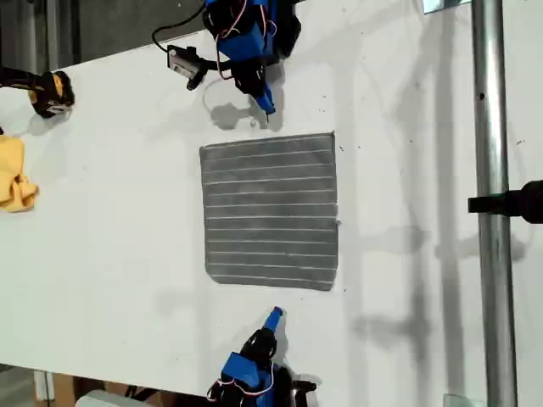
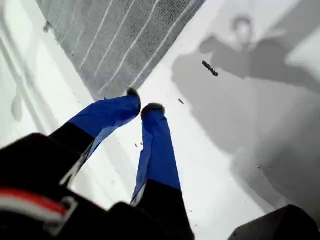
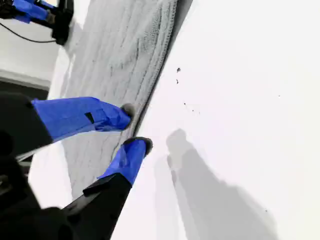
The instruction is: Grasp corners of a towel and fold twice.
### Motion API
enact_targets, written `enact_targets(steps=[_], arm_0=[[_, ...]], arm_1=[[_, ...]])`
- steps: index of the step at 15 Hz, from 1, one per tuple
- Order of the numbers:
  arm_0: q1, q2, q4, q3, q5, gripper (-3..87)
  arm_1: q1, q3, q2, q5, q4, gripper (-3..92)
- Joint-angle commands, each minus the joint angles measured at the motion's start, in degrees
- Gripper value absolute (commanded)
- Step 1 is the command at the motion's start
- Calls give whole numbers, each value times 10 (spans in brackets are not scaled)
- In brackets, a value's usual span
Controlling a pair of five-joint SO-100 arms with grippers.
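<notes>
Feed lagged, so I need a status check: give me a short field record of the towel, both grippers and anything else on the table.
towel: lying flat, mid-table
folds: none visible
my first gripper: jaws nearly together, empty, just off a towel corner
my second gripper: open, gripping nothing, beside a towel edge
other: yellow cloth at the exterior view's left edge
table: white
</notes>
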Motion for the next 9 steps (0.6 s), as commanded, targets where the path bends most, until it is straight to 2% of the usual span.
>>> enact_targets(steps=[1, 6, 8, 9], arm_0=[[-40, 2, 3, 2, -207, -12], [-49, 2, 3, 2, -239, -11], [-51, 2, 2, 2, -249, -11], [-53, 2, 2, 2, -247, -11]], arm_1=[[-66, -27, 1, 12, 14, -2], [-84, -45, 1, 26, 15, -2], [-83, -127, -20, 31, 4, -2], [-86, -211, -115, 31, -10, -2]])
